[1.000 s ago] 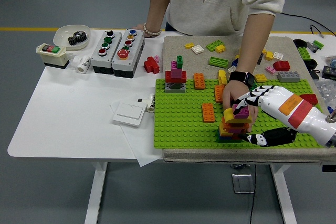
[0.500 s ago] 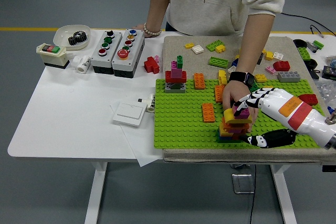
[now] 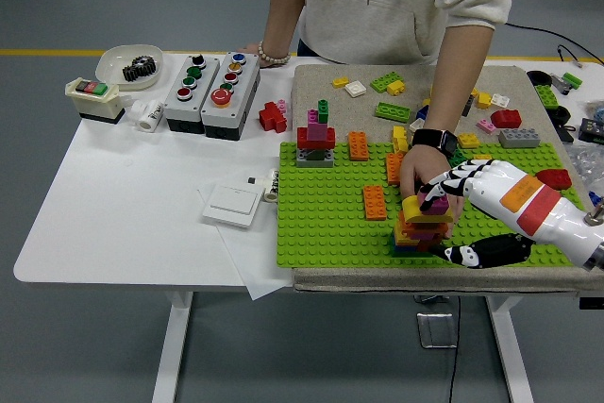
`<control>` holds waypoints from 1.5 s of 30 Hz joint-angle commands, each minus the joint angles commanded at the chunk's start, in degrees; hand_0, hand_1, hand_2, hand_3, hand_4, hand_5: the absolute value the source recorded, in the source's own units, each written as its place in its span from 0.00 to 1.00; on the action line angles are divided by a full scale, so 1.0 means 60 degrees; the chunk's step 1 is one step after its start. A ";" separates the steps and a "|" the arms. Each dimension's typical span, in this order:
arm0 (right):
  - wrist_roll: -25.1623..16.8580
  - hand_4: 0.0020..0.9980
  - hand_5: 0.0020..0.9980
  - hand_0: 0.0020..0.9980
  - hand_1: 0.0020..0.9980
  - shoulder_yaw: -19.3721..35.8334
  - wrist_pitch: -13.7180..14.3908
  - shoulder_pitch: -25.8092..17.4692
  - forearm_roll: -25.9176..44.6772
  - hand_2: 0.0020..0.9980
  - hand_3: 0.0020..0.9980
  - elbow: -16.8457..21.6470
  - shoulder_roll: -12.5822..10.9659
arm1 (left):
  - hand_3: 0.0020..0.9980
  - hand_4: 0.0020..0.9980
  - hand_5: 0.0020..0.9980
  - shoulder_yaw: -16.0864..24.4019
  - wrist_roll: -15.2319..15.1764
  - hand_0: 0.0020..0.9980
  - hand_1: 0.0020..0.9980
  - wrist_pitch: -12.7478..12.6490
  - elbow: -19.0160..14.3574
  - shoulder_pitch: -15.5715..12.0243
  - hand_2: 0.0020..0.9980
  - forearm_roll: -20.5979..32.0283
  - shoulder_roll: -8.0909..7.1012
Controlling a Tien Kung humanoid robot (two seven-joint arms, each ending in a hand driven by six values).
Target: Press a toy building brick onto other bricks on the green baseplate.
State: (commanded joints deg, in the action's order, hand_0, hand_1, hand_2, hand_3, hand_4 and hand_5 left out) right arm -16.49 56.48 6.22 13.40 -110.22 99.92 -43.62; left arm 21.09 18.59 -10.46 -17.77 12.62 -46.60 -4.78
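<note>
A stack of yellow, orange and red bricks (image 3: 421, 226) stands near the front middle of the green baseplate (image 3: 321, 224). A magenta brick (image 3: 437, 204) sits on top of it. My right hand (image 3: 442, 222), white with black-and-white fingers (image 3: 444, 183), comes in from the right. Its fingers curl over the magenta brick and its thumb (image 3: 481, 252) lies low beside the stack's base. A person's hand (image 3: 415, 172) with a wristwatch rests against the stack's far side. My left arm is out of view.
On the baseplate are an orange brick (image 3: 375, 202), another orange brick (image 3: 359, 144) and a red, green and magenta tower (image 3: 316, 139). Loose bricks (image 3: 392, 110) lie on the mat behind. Two button boxes (image 3: 212, 92) and a white switch (image 3: 233, 203) sit to the left.
My right hand's thumb has stayed beside the stack's base. The stack and the person's hand have stayed in place.
</note>
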 joint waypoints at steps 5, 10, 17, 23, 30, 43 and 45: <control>-0.0022 0.83 0.45 0.71 0.68 0.0098 0.0106 -0.0035 0.0001 0.72 0.61 0.0184 -0.0015 | 0.59 0.65 0.66 -0.0007 -0.0003 0.79 0.77 0.0000 0.0000 0.0006 0.74 0.0015 0.0000; -0.0026 0.83 0.45 0.71 0.68 0.0175 0.0133 -0.0099 -0.0019 0.72 0.61 0.0335 -0.0030 | 0.59 0.65 0.66 -0.0010 -0.0004 0.79 0.77 -0.0001 -0.0001 0.0012 0.74 0.0032 -0.0003; -0.0017 0.83 0.45 0.71 0.68 0.0096 0.0100 -0.0219 -0.0061 0.72 0.61 0.0335 -0.0034 | 0.59 0.65 0.66 -0.0031 -0.0012 0.79 0.77 0.0000 -0.0005 0.0027 0.74 0.0063 -0.0009; -0.0005 0.83 0.45 0.71 0.67 0.0086 0.0081 -0.0299 -0.0083 0.72 0.61 0.0335 -0.0018 | 0.59 0.65 0.66 -0.0033 -0.0011 0.79 0.77 0.0002 -0.0007 0.0031 0.74 0.0073 -0.0008; 0.0002 0.83 0.45 0.71 0.68 0.0009 0.0061 -0.0320 -0.0085 0.72 0.61 0.0335 0.0010 | 0.59 0.65 0.66 -0.0036 -0.0007 0.79 0.77 0.0009 -0.0012 0.0038 0.74 0.0061 -0.0008; 0.0023 0.83 0.45 0.71 0.68 -0.0064 0.0043 -0.0398 -0.0104 0.72 0.61 0.0335 0.0071 | 0.59 0.65 0.66 -0.0021 0.0002 0.79 0.77 0.0013 -0.0019 0.0041 0.74 0.0049 -0.0005; 0.0022 0.83 0.45 0.71 0.68 -0.0047 0.0054 -0.0395 -0.0097 0.72 0.61 0.0335 0.0068 | 0.59 0.65 0.66 -0.0016 0.0005 0.79 0.77 0.0016 -0.0019 0.0042 0.74 0.0039 -0.0005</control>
State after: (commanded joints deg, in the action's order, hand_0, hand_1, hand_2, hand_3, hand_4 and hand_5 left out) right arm -16.36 56.20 6.54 11.03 -110.80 101.93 -43.21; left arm 20.99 18.62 -10.37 -17.88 12.87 -46.36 -4.81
